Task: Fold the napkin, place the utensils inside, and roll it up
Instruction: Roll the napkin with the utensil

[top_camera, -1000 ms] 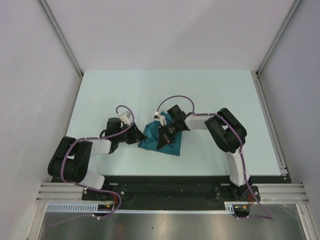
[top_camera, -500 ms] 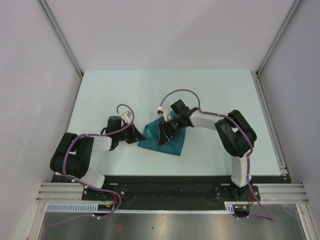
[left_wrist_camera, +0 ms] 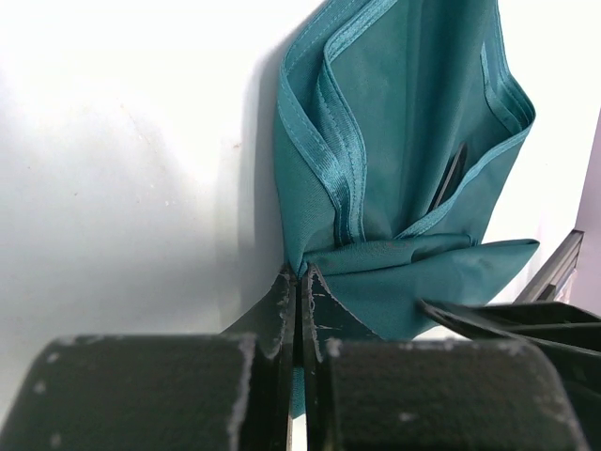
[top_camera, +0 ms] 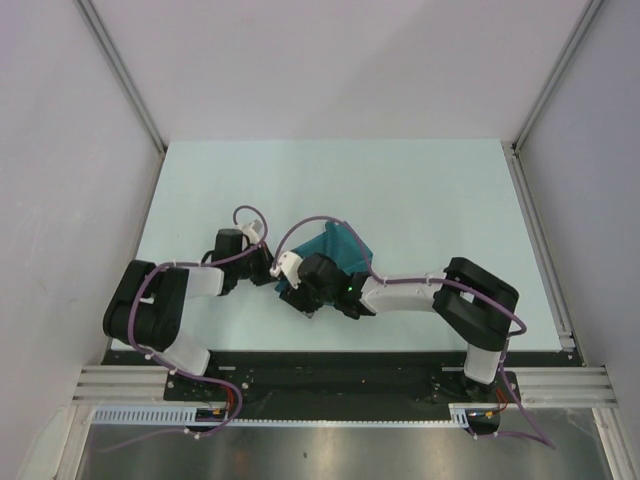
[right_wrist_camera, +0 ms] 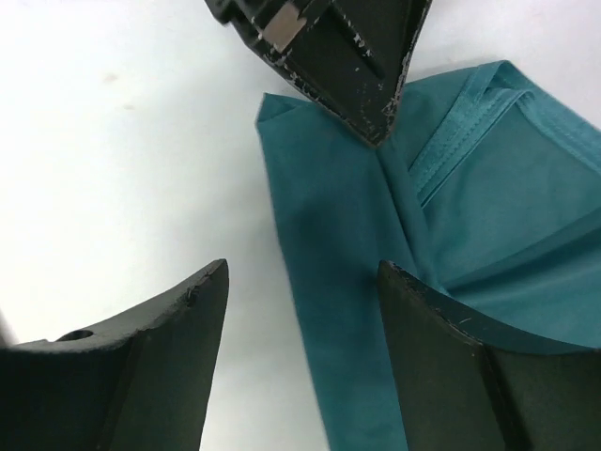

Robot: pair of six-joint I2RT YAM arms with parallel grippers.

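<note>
Teal napkin [left_wrist_camera: 404, 141] | edge pinched in left hand [left_wrist_camera: 299, 282] | right hand [right_wrist_camera: 302, 282] spread over it

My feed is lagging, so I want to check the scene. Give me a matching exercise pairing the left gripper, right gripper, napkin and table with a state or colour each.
Things:
1. left gripper
2. right gripper
3. napkin
4. table

States:
A. whitish
B. open
C. teal, folded
D. shut on the napkin

Pairs: 1-D, 2-B, 3-C, 4-A
</note>
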